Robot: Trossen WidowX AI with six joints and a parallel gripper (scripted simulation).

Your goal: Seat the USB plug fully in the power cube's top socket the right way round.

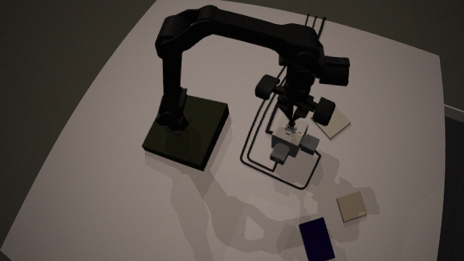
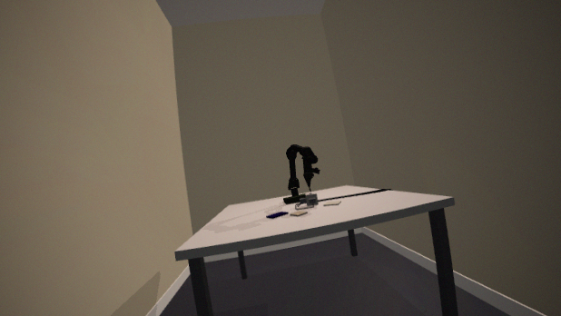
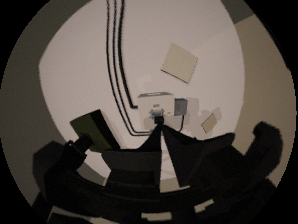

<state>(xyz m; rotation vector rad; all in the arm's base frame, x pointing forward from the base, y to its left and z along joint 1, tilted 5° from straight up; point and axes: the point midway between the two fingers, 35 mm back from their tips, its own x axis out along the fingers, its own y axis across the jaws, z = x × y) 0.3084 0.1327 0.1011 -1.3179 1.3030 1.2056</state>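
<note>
The power cube (image 1: 289, 139) (image 2: 310, 197) (image 3: 145, 106) stands on the table, pale on top, with grey blocks plugged into its sides. My gripper (image 1: 291, 121) (image 2: 310, 189) (image 3: 160, 127) points down over the cube's top and is shut on the USB plug (image 1: 291, 124) (image 3: 159, 120), a small dark body at the fingertips. Bright metal (image 1: 290, 129) (image 3: 156, 113) shows at the socket area, just beside the plug. The plug's lower end is too small and dark to tell how deep it sits or which way round it is.
Black cables (image 1: 245, 139) (image 3: 115, 75) loop around the cube. Pale tiles (image 1: 332, 125) (image 1: 351, 207) (image 3: 180, 63) and a dark blue block (image 1: 317, 240) (image 2: 277, 214) lie on the table. The arm's green base (image 1: 210, 116) (image 3: 97, 131) is on the other side.
</note>
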